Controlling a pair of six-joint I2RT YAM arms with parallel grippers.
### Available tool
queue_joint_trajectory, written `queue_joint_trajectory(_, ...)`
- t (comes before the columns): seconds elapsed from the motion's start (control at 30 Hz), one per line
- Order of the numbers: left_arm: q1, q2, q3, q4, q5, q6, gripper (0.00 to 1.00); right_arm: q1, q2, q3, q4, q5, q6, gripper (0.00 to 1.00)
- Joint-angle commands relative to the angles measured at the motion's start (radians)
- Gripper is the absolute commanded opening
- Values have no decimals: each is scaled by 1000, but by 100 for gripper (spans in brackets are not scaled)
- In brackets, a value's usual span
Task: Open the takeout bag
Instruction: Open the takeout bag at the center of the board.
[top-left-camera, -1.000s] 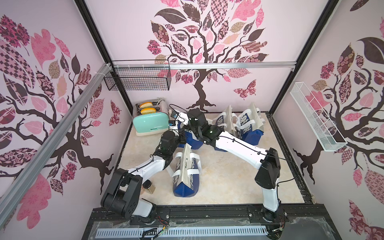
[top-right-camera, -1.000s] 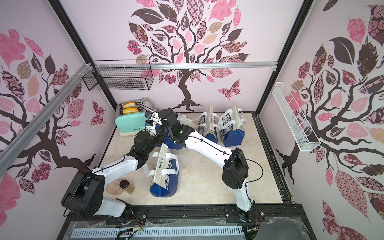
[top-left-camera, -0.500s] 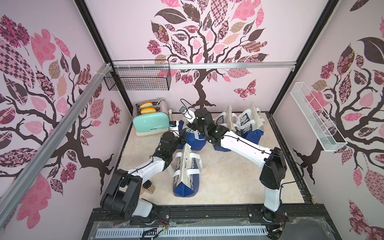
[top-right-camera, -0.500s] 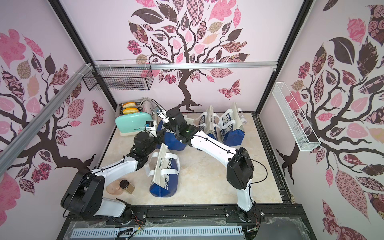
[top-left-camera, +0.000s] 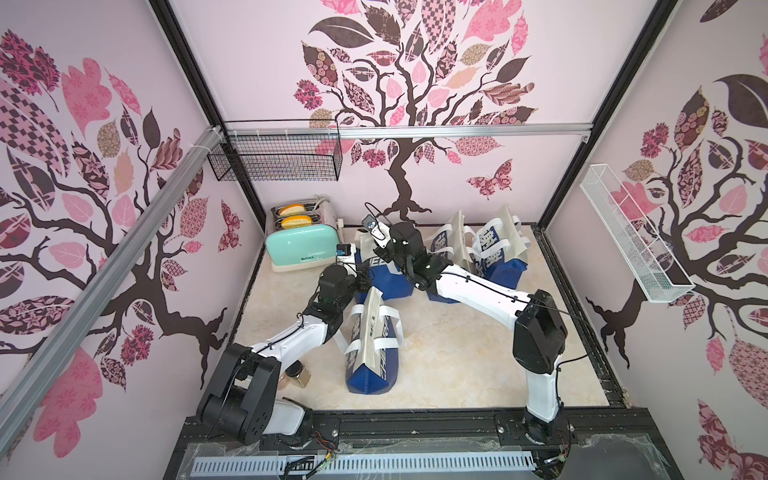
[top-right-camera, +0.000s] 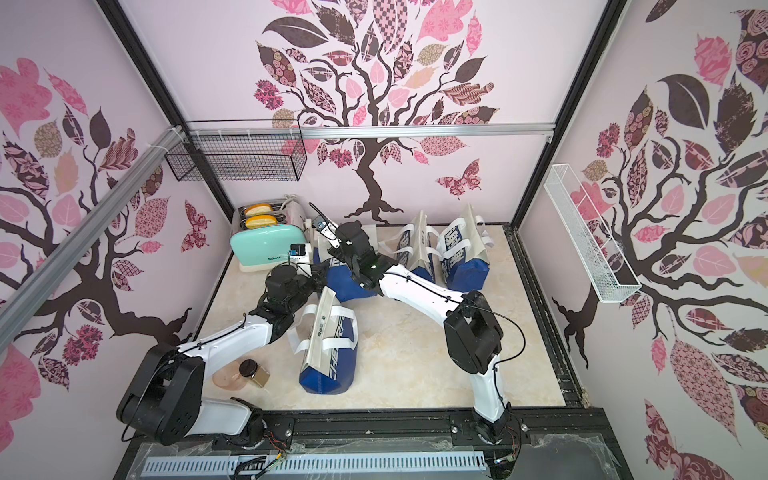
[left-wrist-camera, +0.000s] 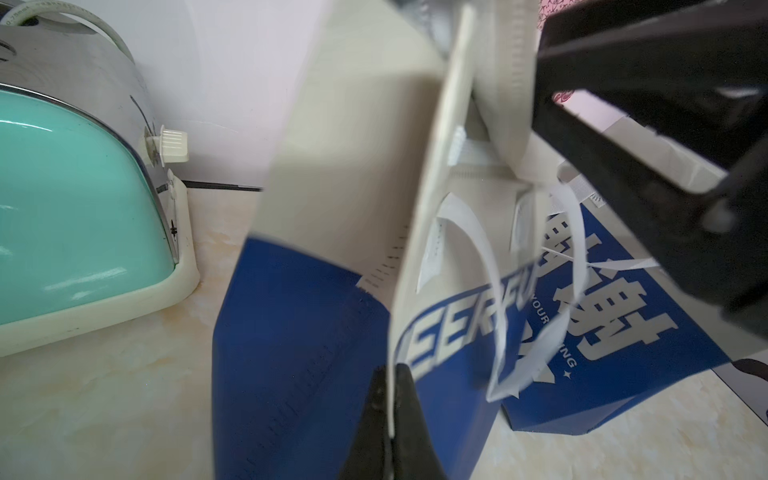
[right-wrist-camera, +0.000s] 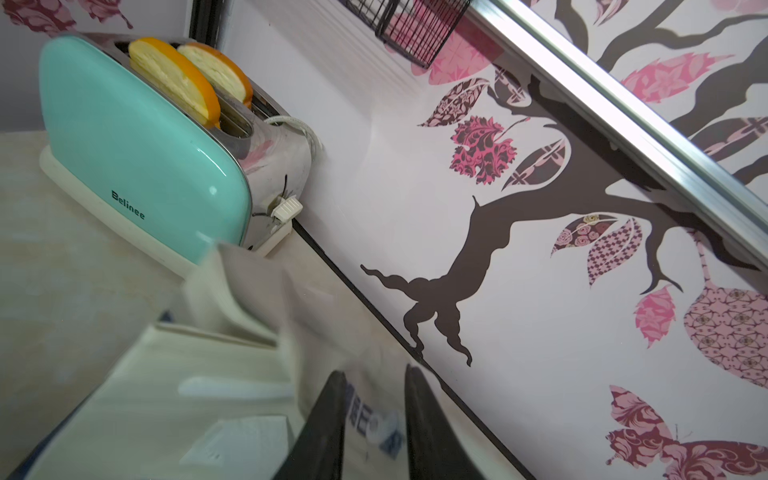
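Cream marbled bench (top-left-camera: 457, 374), with the blue-and-cream takeout bag (top-left-camera: 388, 286) standing at its back, just beside the mint toaster (top-left-camera: 301, 249). Hold the left hand (left-wrist-camera: 390, 399) as an anchor, pinched tight on the thin cream edge of one panel. Lower the right hand (right-wrist-camera: 374, 419), jaws parted and gripping nothing above the bag's top, onto the opposite panel's rim rather than a white handle loop. Close fully, then draw the two sides apart slowly, which should stop the bag tipping or sliding. Cannot tell what the bag holds: mouth blurred in the right wrist view. Among the other containers: black wire basket (top-left-camera: 278, 158) on the back wall, nothing seen inside; bag (top-left-camera: 370, 357) standing upright in front; two standing bags (top-left-camera: 496, 249) at the back right, contents hidden; toaster slots filled with two bread slices (top-left-camera: 296, 220); small dark-lidded jar (top-right-camera: 253, 372) by the left arm's base.
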Motion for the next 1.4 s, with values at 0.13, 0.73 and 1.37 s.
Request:
queue_joint_trajectory(0.13, 1, -34, -23, -3, 15, 15, 0, -12, 73, 7, 14, 71, -16, 29)
queue_joint_trajectory(0.73, -19, -45, -34, 2, 12, 66, 0, -10, -12, -68, 94, -73, -8, 53)
queue_joint_trajectory(1.37, -63, -58, -42, -11, -1, 138, 0, 11, 58, 16, 120, -12, -120, 46)
